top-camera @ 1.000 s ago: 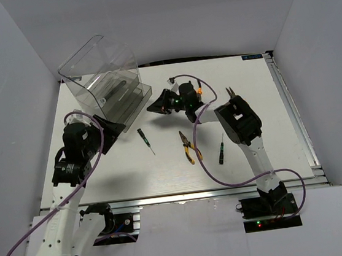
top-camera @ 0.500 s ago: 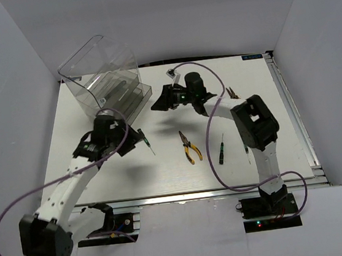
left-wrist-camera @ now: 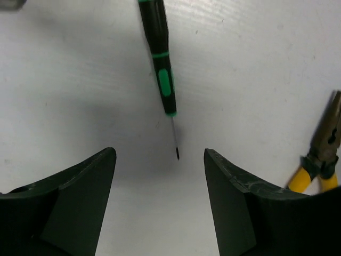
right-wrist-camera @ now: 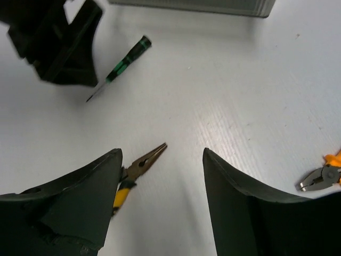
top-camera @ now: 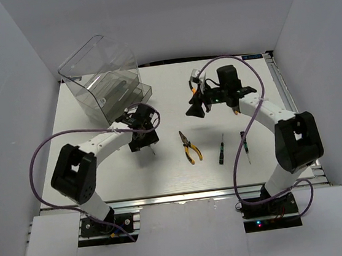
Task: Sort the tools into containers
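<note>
The clear cabinet [top-camera: 99,79] stands at the far left corner of the white table [top-camera: 177,178], with its lower drawers stepped out toward the middle.

The left gripper [top-camera: 143,142] hangs just in front of those drawers, directly over a black-and-green screwdriver [left-wrist-camera: 162,69]. In the left wrist view the tool's handle runs away from the fingers [left-wrist-camera: 69,208] and its thin metal tip lies in the gap between the two fingertips, a little nearer the right one. The jaws are spread wide, hold nothing and touch nothing.

The right gripper [top-camera: 194,110] hovers further right, near the table's middle. Its jaws are also wide apart and empty. In the right wrist view the nose of the yellow-handled pliers [right-wrist-camera: 139,166] points into the gap, beside one finger [right-wrist-camera: 69,205].

Orange-handled pliers [right-wrist-camera: 321,173] lie off to one side in that view, well apart from the fingers. A second screwdriver [top-camera: 221,150] and a third screwdriver [top-camera: 245,146] lie side by side on the near right of the table, apart from both grippers.
</note>
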Controlling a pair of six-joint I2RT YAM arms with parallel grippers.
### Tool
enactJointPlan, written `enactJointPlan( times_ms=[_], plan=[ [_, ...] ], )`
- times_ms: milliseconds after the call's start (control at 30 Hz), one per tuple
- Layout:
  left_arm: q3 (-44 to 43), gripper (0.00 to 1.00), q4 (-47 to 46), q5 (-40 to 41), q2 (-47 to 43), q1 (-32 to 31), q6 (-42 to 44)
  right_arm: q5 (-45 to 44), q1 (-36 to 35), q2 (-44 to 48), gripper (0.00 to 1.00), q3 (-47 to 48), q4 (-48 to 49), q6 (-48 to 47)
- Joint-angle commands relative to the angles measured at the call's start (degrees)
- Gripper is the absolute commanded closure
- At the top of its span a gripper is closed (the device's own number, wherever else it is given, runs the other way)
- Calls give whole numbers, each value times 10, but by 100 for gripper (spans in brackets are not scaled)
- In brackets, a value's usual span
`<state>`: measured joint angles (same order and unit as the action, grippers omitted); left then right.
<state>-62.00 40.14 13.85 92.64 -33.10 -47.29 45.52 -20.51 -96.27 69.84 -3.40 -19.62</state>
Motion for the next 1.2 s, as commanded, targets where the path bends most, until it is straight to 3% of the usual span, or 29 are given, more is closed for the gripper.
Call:
enactJointPlan(
  times_ms=[0,300,500,800,867,933,1100,1167],
  plan=[
    [-48,22,0,54,35,1,32,2,3,43,31,-26,-102,-130],
    [-104,31,-19,53,144,26,51,-10,42,86,31,-18,-167,-176],
    [-82,40,-57,24,161,36,53,-7,69,85,32,-7,-182,-172],
    [-16,85,-109,-53,142,36,56,-5,81,92,32,-9,-184,-172],
    [-1,88,-124,-79,136,35,62,-6,83,93,32,-10,-186,-176],
    [4,100,-134,-119,126,28,94,-10,84,95,32,-11,-191,-187],
    [-22,100,-141,-174,78,0,207,-19,90,98,32,-9,-204,-221],
    [-44,100,-137,-217,55,0,304,-20,93,100,33,-10,-210,-228]
  ],
)
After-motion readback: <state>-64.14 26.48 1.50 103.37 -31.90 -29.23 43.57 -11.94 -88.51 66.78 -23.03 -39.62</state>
